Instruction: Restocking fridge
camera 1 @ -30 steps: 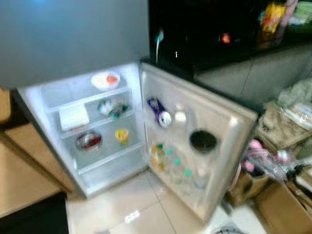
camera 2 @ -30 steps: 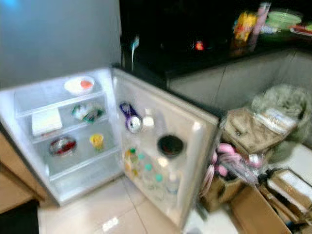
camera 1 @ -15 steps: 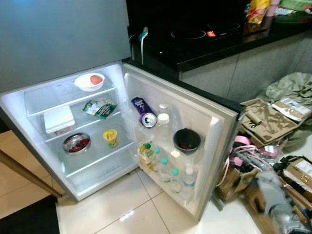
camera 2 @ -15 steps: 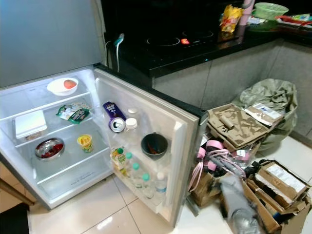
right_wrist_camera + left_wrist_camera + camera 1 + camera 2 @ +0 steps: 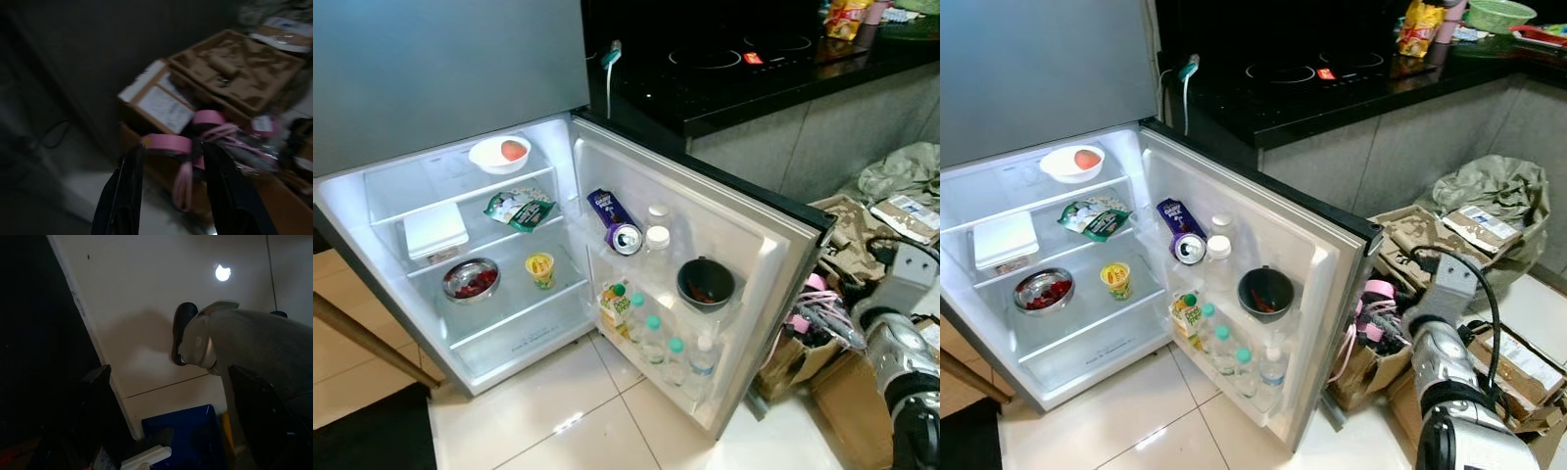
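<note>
Fridge [image 5: 999, 196] open, door [image 5: 1283, 245] swung wide for loading.
We raise our right gripper [image 5: 171, 191], fingers spread and empty, toward the boxes [image 5: 1503, 357]; left gripper [image 5: 166, 416] idle, fingers apart.

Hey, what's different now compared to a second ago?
The right arm has risen into view by the boxes, its right gripper open above the pink straps. The camera shifted and steadied. The fridge door stays open, its contents unmoved.
</note>
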Controlling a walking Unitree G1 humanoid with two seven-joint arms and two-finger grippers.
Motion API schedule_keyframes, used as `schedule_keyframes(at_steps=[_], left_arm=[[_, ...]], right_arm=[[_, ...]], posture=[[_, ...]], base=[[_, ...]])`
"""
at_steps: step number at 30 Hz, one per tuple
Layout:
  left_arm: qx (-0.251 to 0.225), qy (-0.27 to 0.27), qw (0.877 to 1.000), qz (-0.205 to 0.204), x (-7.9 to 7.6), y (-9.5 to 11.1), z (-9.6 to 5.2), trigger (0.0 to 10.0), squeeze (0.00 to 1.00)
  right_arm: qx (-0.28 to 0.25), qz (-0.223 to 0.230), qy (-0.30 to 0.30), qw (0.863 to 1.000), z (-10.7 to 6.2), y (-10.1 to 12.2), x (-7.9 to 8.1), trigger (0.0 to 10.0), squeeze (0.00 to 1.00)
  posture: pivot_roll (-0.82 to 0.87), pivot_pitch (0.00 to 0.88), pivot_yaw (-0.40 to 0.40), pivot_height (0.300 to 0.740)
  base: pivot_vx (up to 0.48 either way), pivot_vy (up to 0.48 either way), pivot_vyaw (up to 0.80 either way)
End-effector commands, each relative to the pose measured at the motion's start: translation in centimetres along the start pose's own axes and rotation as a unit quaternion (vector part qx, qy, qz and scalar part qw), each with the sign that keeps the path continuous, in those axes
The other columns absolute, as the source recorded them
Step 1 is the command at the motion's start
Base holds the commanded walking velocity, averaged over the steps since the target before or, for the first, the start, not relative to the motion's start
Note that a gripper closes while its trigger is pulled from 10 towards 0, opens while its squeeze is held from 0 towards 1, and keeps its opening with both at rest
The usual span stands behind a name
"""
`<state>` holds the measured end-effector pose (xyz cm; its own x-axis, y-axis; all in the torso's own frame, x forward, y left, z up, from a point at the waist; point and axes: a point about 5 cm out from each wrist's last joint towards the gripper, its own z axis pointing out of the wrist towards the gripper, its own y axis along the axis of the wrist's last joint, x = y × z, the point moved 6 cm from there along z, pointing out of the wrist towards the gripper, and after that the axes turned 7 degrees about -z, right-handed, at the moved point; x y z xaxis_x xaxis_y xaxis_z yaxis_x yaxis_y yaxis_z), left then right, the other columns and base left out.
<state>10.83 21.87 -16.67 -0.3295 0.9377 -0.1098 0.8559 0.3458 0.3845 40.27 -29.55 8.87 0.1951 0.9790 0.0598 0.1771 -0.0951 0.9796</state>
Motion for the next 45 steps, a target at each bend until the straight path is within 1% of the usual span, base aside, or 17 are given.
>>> schedule_keyframes(at_steps=[1, 3, 6, 12, 14, 16, 18, 20, 21, 22, 25, 28, 30, 32, 34, 41, 45], left_arm=[[0.002, -0.006, 1.0, -0.003, -1.1, -0.5, 0.2, 10.0, 0.0], [0.002, -0.008, 1.0, -0.002, -1.5, -0.5, 0.2, 10.0, 0.0], [0.0, -0.014, 1.0, -0.004, -2.4, -0.5, 0.4, 10.0, 0.0], [-0.002, -0.015, 1.0, -0.005, -2.5, -0.4, 0.4, 10.0, 0.0], [-0.004, -0.016, 1.0, -0.004, -2.5, -0.2, 0.4, 10.0, 0.0], [-0.004, -0.017, 1.0, -0.004, -2.5, -0.2, 0.4, 10.0, 0.0], [-0.005, -0.017, 1.0, -0.004, -2.5, -0.1, 0.4, 10.0, 0.0], [-0.006, -0.017, 1.0, -0.002, -2.4, 0.0, 0.4, 10.0, 0.0], [-0.006, -0.017, 1.0, -0.002, -2.4, 0.0, 0.4, 10.0, 0.0], [-0.007, -0.017, 1.0, -0.002, -2.4, 0.1, 0.4, 10.0, 0.0], [-0.007, -0.018, 1.0, 0.0, -2.4, 0.2, 0.4, 10.0, 0.0], [-0.008, -0.019, 1.0, 0.001, -2.5, 0.3, 0.5, 10.0, 0.0], [-0.008, -0.02, 1.0, 0.001, -2.6, 0.3, 0.5, 10.0, 0.0], [-0.008, -0.021, 1.0, 0.002, -2.6, 0.3, 0.5, 10.0, 0.0], [-0.008, -0.021, 1.0, 0.002, -2.7, 0.3, 0.5, 10.0, 0.0], [-0.009, -0.021, 1.0, 0.002, -2.7, 0.4, 0.5, 10.0, 0.0], [-0.01, -0.022, 1.0, 0.0, -2.7, 0.4, 0.5, 10.0, 0.0]], right_arm=[[0.012, 0.01, 0.031, 0.999, 0.1, -0.5, 1.5, 10.0, 0.0], [0.012, 0.009, 0.047, 0.999, 0.2, -0.6, 2.2, 10.0, 0.0], [0.014, -0.007, 0.152, 0.988, -0.1, -1.1, 6.4, 10.0, 0.0], [0.012, 0.012, 0.242, 0.97, -0.7, -1.2, 9.4, 10.0, 0.0], [0.016, 0.017, 0.348, 0.937, -2.2, -1.7, 12.3, 10.0, 0.0], [0.018, 0.018, 0.371, 0.928, -2.6, -1.9, 12.9, 10.0, 0.0], [0.024, 0.013, 0.468, 0.883, -4.7, -2.8, 15.2, 10.0, 0.0], [0.03, 0.019, 0.585, 0.81, -7.9, -3.7, 17.8, 10.0, 0.0], [0.03, 0.019, 0.585, 0.81, -7.9, -3.7, 17.8, 10.0, 0.0], [0.031, 0.029, 0.63, 0.776, -9.4, -4.1, 18.7, 10.0, 0.0], [0.026, 0.04, 0.663, 0.747, -10.8, -4.4, 19.9, 10.0, 0.0], [0.026, 0.029, 0.603, 0.796, -9.3, -5.3, 19.8, 10.0, 0.0], [0.032, 0.028, 0.59, 0.807, -9.0, -5.6, 19.6, 10.0, 0.0], [0.071, -0.002, 0.515, 0.854, -7.7, -7.8, 18.1, 10.0, 0.0], [0.103, -0.038, 0.465, 0.878, -7.3, -9.7, 16.7, 10.0, 0.0], [0.171, -0.063, 0.406, 0.895, -8.2, -13.6, 13.8, 10.0, 0.0], [0.26, -0.1, 0.318, 0.906, -10.1, -18.5, 9.8, 10.0, 0.0]], posture=[[-0.05, 0.0, 0.007, 0.74], [-0.05, 0.0, 0.007, 0.74], [-0.05, 0.0, 0.009, 0.74], [-0.04, 0.0, 0.009, 0.74], [-0.04, 0.0, 0.009, 0.74], [-0.04, 0.0, 0.009, 0.74], [-0.04, 0.0, 0.009, 0.74], [-0.05, 0.0, 0.01, 0.74], [-0.05, 0.0, 0.01, 0.74], [-0.05, 0.0, 0.012, 0.74], [-0.06, 0.0, 0.011, 0.74], [-0.06, 0.0, 0.011, 0.74], [-0.06, 0.0, 0.011, 0.74], [-0.06, 0.0, 0.013, 0.74], [-0.06, 0.0, 0.013, 0.74], [-0.06, 0.0, 0.014, 0.74], [-0.06, 0.0, 0.014, 0.74]], base=[[0.0, 0.0, 0.0], [0.0, 0.0, 0.0], [0.0, 0.0, 0.0], [0.0, 0.0, 0.0], [0.0, 0.0, 0.0], [0.0, 0.0, 0.0], [0.0, 0.0, 0.0], [0.0, 0.0, 0.0], [0.0, 0.0, 0.0], [0.0, 0.0, 0.0], [0.0, 0.0, 0.0], [0.0, 0.0, 0.0], [0.0, 0.0, 0.0], [0.0, 0.0, 0.0], [0.0, 0.0, 0.0], [0.0, 0.0, 0.23], [0.0, 0.0, 0.79]])
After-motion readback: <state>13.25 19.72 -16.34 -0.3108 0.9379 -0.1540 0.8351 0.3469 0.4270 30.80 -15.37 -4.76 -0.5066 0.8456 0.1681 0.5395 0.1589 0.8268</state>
